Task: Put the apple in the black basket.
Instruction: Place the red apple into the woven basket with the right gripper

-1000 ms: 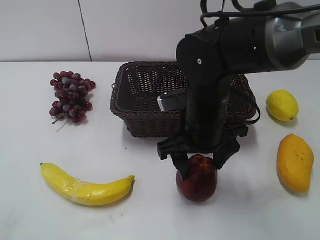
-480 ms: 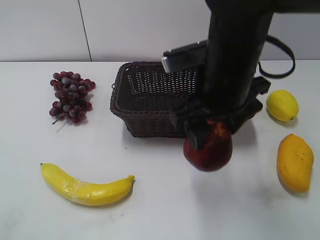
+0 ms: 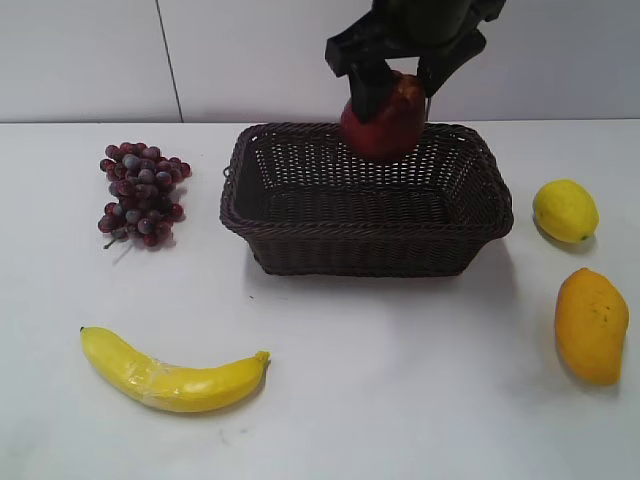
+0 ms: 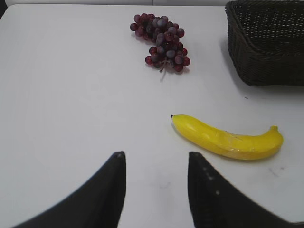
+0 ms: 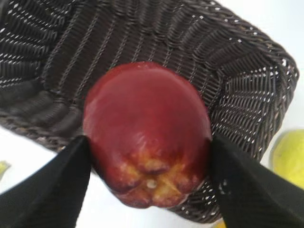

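My right gripper (image 3: 400,72) is shut on the dark red apple (image 3: 384,122) and holds it in the air above the far rim of the black basket (image 3: 300,250). In the right wrist view the apple (image 5: 147,128) fills the space between the jaws (image 5: 149,164), with the basket's (image 5: 247,76) inside below it. The basket looks empty. My left gripper (image 4: 156,159) is open and empty above the bare table, left of the banana; the basket's corner (image 4: 266,47) shows at its top right.
A grape bunch (image 3: 142,192) lies left of the basket. A banana (image 3: 170,378) lies at the front left. A lemon (image 3: 565,210) and a mango (image 3: 591,325) lie to the right of the basket.
My right gripper has lifted the apple off the table in front of the basket and carried it up and back, to above the basket's far side.
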### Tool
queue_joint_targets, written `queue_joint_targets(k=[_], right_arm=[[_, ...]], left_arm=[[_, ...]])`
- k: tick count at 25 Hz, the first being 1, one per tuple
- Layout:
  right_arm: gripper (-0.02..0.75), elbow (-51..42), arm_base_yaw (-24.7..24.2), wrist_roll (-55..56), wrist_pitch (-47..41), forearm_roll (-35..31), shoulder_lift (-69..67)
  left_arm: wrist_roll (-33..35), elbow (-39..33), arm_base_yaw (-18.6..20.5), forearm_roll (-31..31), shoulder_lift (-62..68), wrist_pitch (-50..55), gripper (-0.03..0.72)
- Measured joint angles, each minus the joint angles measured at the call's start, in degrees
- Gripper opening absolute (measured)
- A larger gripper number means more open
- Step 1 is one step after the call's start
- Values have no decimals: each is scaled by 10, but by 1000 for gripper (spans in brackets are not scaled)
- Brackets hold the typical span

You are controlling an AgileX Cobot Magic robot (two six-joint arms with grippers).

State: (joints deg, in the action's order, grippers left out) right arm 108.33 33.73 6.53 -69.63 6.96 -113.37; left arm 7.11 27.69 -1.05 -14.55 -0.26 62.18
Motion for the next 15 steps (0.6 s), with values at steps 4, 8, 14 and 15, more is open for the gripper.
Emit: queue_joint_targets(k=[4,8,14,15], right_arm=[[552,63,-25,-25,0,0,-68],[552,89,-28,-40,1,1,-127],[552,93,-29,-47,1,1,-191],[552,93,-29,-48,2,2,-198]], left_arm=[[0,0,0,0,0,0,326],[0,0,0,0,0,0,326],[0,0,0,0,0,0,326],[0,0,0,0,0,0,326]])
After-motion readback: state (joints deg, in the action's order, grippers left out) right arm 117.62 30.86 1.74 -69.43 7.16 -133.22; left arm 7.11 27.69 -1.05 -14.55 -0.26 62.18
